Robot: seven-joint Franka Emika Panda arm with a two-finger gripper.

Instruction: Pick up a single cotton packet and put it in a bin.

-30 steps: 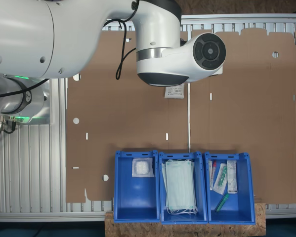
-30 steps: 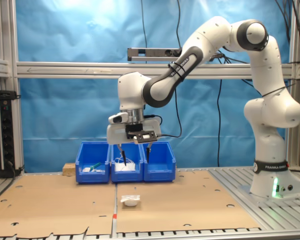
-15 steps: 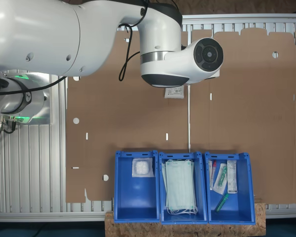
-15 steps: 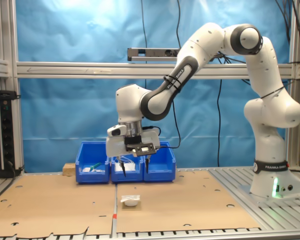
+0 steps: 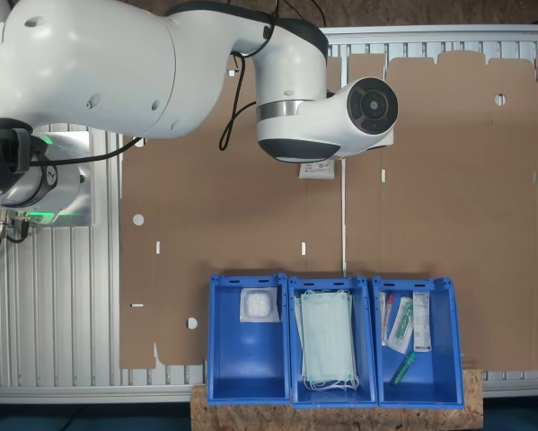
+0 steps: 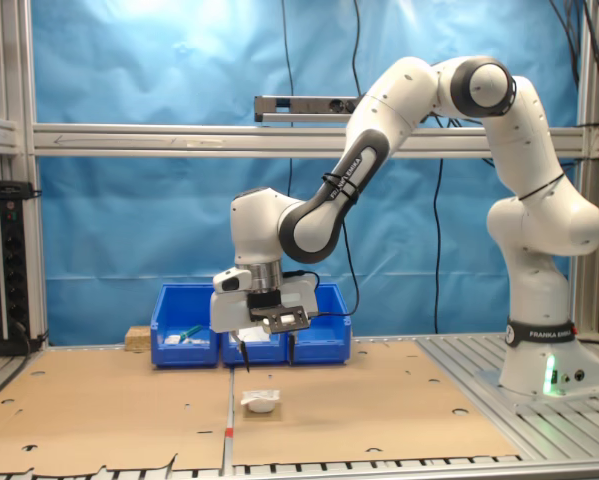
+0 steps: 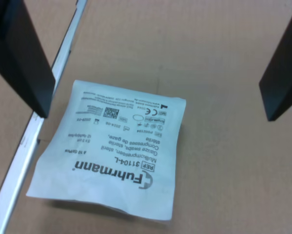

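The cotton packet [image 7: 111, 151] is a flat white printed pouch lying on the brown cardboard, beside the seam between two sheets. In the first exterior view the arm's wrist covers part of the cotton packet [image 5: 318, 168]. My gripper [image 6: 267, 358] hangs open a short way above the cotton packet [image 6: 260, 402], not touching it. In the wrist view the gripper [image 7: 156, 117] has its two black fingers [image 7: 21, 53] wide apart on either side of the packet, with nothing between them. The bin [image 5: 246, 364] is blue and holds one white square pad [image 5: 260, 305]; in the second exterior view the bin [image 6: 324, 325] stands behind the gripper.
Beside the bin stand two more blue bins in a row, one with pale green face masks [image 5: 331, 281] and one with tubes and syringes [image 5: 412, 283]. The cardboard sheets [image 5: 448, 180] cover the table. The arm's base [image 6: 544, 370] stands at the second exterior view's right.
The gripper has come down and now hangs lower over the packet. The packet has not moved.
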